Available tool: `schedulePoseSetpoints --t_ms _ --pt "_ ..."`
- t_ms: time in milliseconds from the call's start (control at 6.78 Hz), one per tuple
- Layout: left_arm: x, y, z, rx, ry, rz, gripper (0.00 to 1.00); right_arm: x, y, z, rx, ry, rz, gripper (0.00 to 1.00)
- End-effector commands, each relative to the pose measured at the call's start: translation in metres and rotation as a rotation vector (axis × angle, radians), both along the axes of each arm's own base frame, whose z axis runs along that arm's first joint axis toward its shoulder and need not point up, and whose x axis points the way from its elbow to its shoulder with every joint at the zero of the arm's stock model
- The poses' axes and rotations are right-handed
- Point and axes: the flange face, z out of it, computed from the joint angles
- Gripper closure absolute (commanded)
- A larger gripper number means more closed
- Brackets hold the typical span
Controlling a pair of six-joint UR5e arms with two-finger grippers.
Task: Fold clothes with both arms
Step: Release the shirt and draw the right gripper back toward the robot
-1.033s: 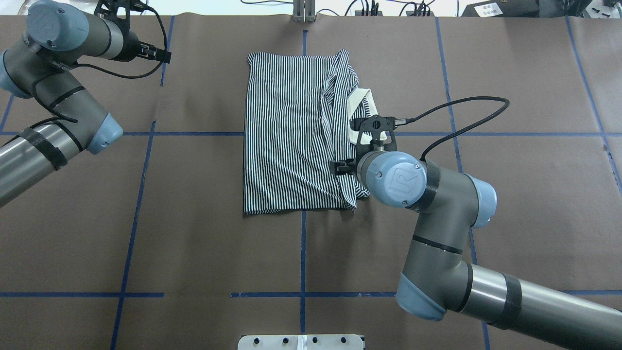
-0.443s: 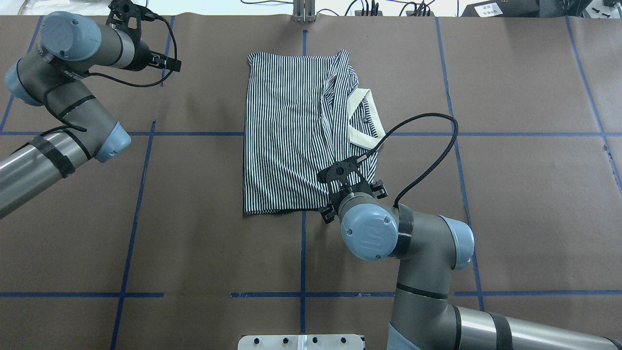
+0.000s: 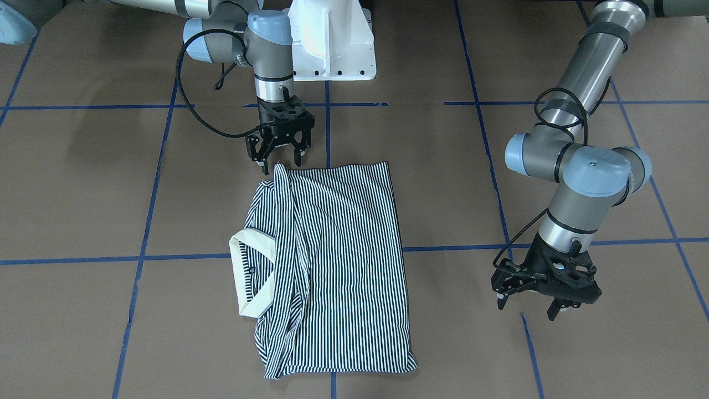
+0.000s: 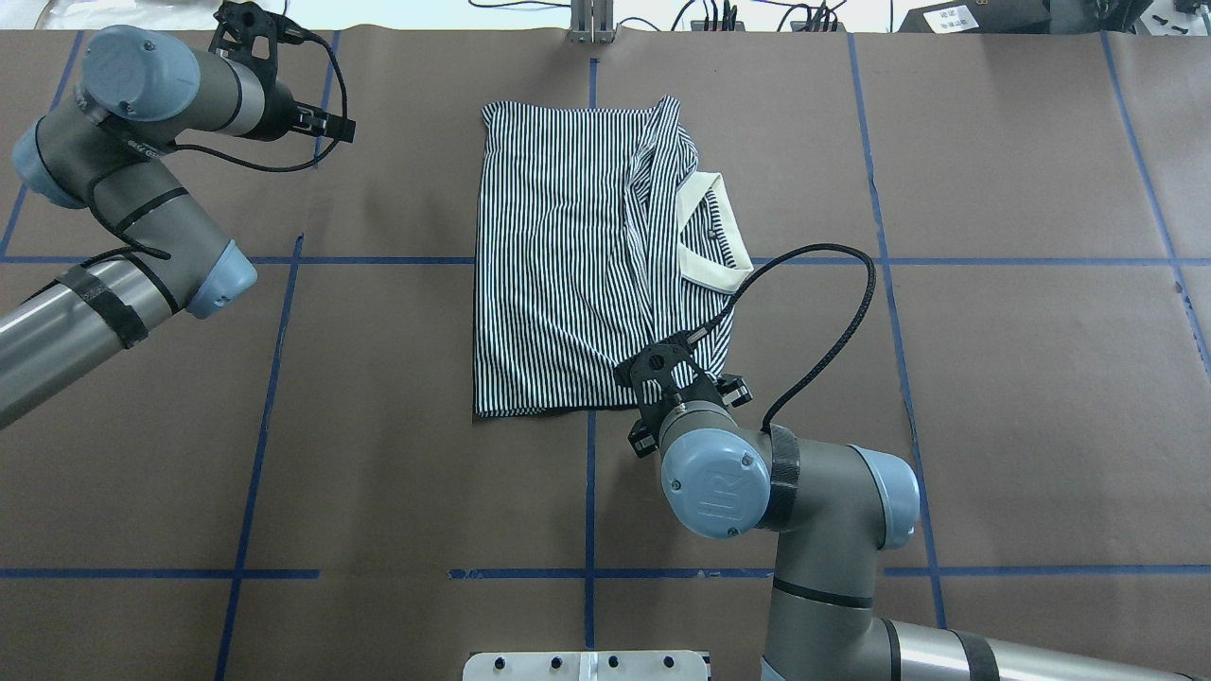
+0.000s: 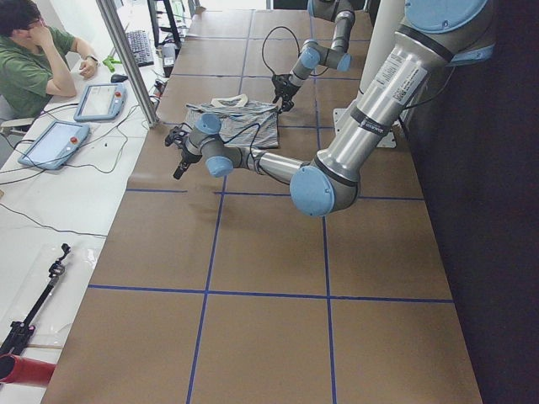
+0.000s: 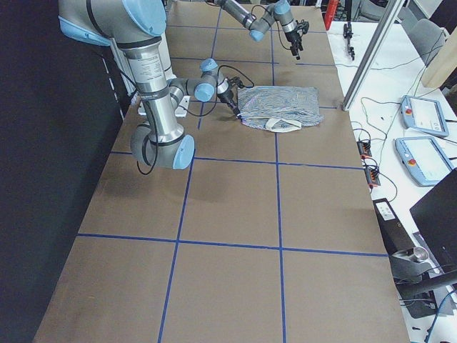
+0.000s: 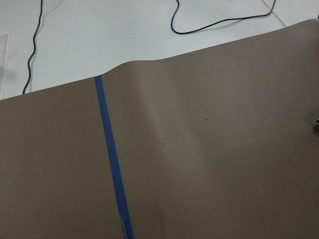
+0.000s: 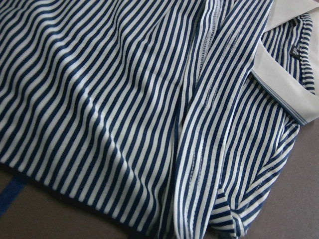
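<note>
Two open claws hold nothing. Right claw has slid from the collar to a corner of the shirt, flat on the table, maybe to grab; left claw waits apart.

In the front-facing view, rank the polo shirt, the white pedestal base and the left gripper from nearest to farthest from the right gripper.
From the right gripper:
1. The polo shirt: its corner lies just below the fingertips.
2. The white pedestal base: behind the gripper, at the view's top.
3. The left gripper: far off, beyond the shirt's other side.
</note>
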Motion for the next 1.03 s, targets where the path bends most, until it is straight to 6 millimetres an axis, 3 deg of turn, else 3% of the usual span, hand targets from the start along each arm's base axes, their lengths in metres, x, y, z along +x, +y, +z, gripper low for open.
schedulePoseSetpoints --t_ms 0,443,590,738,885 --pt "0.000 0.000 0.000 -0.001 0.000 0.000 0.00 0.002 -0.001 0.003 0.026 0.023 -0.016 0.78" --pt "0.004 0.002 0.000 -0.003 0.004 0.003 0.00 0.015 -0.005 -0.011 0.040 -0.007 -0.003 0.78" --pt "0.004 0.002 0.000 -0.005 0.003 0.003 0.00 0.018 -0.003 -0.009 0.041 -0.007 -0.003 0.74" --pt "0.004 0.002 0.000 -0.004 0.005 0.002 0.00 0.018 -0.003 -0.010 0.040 -0.010 0.000 0.57" --pt "0.004 0.002 0.000 -0.004 0.005 0.002 0.00 0.018 -0.003 -0.011 0.041 -0.012 0.002 0.55"
